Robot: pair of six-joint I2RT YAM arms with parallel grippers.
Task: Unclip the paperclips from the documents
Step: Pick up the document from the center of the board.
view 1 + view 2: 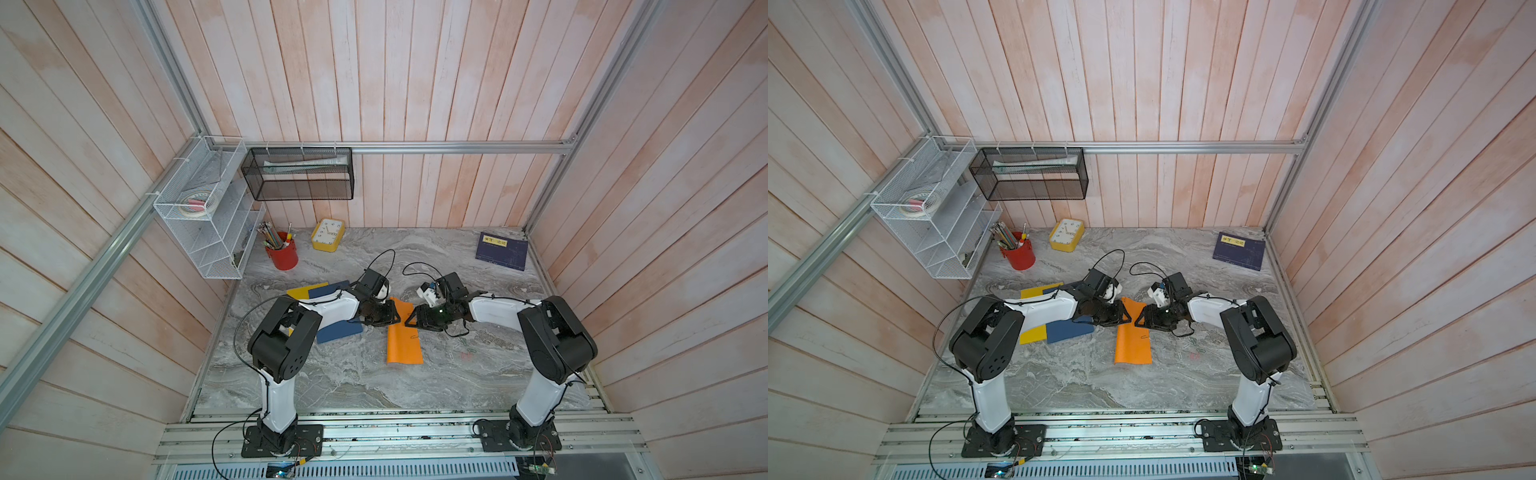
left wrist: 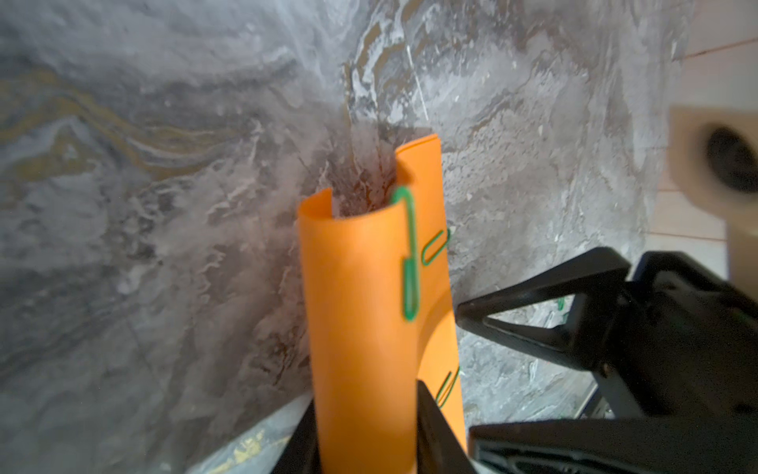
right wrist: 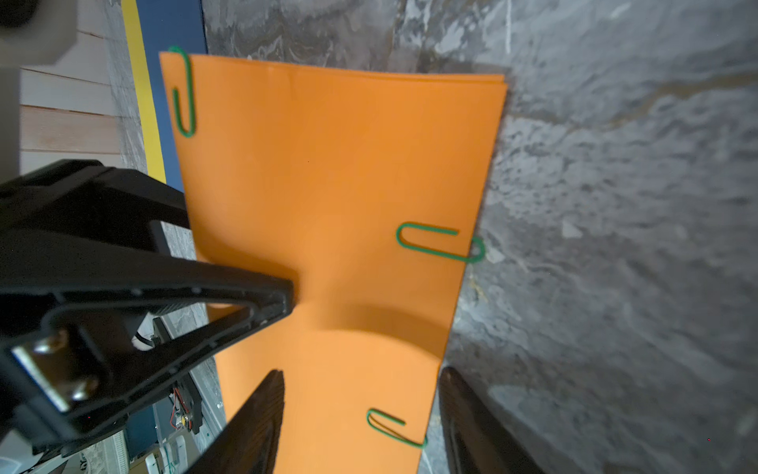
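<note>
The orange document point(image 3: 328, 164), a thin sheaf on the marble table point(image 3: 615, 205), bows upward where the left gripper point(image 2: 367, 398) is clamped on its edge, while the right gripper point(image 3: 363, 371), parted and empty, straddles the opposite edge with one green paperclip point(image 3: 393, 429) between its fingers, a second clip point(image 3: 439, 244) just ahead and a third clip point(image 3: 184, 92) at the far corner.

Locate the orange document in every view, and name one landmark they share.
Both top views: orange document mid-table, beside the blue sheet.
Left wrist: document curled inside the left hand.
Right wrist: document spread ahead of the right hand.
Shared landmark: gray marble tabletop.
</note>
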